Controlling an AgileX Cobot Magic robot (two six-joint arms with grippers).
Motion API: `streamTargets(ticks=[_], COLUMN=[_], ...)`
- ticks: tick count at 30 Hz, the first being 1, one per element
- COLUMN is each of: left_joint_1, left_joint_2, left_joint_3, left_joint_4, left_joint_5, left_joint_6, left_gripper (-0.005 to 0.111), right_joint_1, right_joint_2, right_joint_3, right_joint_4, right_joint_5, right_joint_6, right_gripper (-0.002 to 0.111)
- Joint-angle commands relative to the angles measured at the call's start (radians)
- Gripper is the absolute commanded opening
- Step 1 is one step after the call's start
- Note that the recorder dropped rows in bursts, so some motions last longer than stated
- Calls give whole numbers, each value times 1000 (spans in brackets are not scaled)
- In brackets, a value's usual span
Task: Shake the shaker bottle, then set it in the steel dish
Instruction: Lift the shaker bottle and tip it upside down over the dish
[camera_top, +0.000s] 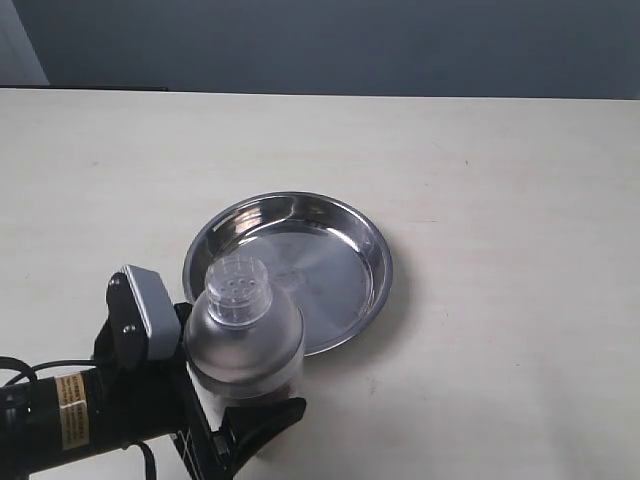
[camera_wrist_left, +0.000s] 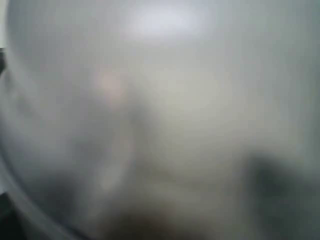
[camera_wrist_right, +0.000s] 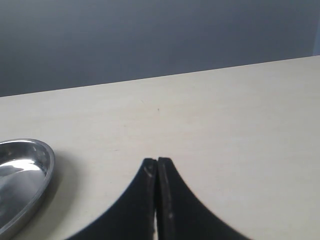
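Note:
The shaker bottle (camera_top: 243, 325), frosted clear plastic with a perforated neck pointing up toward the camera, is at the lower left of the exterior view. My left gripper (camera_top: 240, 400) is shut on its lower body; one black finger (camera_top: 265, 418) shows in front, the other is hidden behind the bottle. The bottle covers the near-left rim of the steel dish (camera_top: 380, 262), which lies round and shiny mid-table. The left wrist view is filled by the blurred bottle (camera_wrist_left: 160, 120). My right gripper (camera_wrist_right: 157, 161) is shut with nothing in it, well above the table to the right of the dish (camera_wrist_right: 20, 170).
The pale tabletop (camera_top: 500, 180) stretches around the dish, with a dark wall behind its far edge. The left arm's black body with a yellow label (camera_top: 70, 420) lies along the lower left corner. The right arm is out of the exterior view.

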Motion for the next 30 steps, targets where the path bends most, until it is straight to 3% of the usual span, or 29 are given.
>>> streamTargets(ticks=[1, 3, 13, 17, 19, 22, 26, 30], left_joint_1=[-9, -9, -9, -9, -9, -9, -9, -9], left_joint_2=[-47, -82, -288, -373, -421, -501, -537, -370], left_joint_3=[-4, -4, -16, -117, -211, -423, -627, -528], left_joint_4=[-3, -16, -87, -96, -83, -28, -74, -180], left_joint_5=[-11, -11, -11, -7, 159, 549, 977, 946], left_joint_6=[-8, -8, -118, -223, -232, -190, -150, -150], left_gripper=[10, 1, 1, 1, 1, 1, 1, 1], right_joint_1=[2, 2, 2, 2, 2, 2, 2, 2], right_joint_2=[2, 2, 2, 2, 2, 2, 2, 2], right_joint_3=[1, 1, 1, 1, 1, 1, 1, 1], right_joint_4=[1, 1, 1, 1, 1, 1, 1, 1], right_joint_5=[-14, -14, -14, -14, -14, -14, -14, -14], right_joint_6=[-4, -4, -4, -4, -4, -4, -4, -4], right_gripper=[-1, -1, -1, -1, -1, -1, -1, -1])
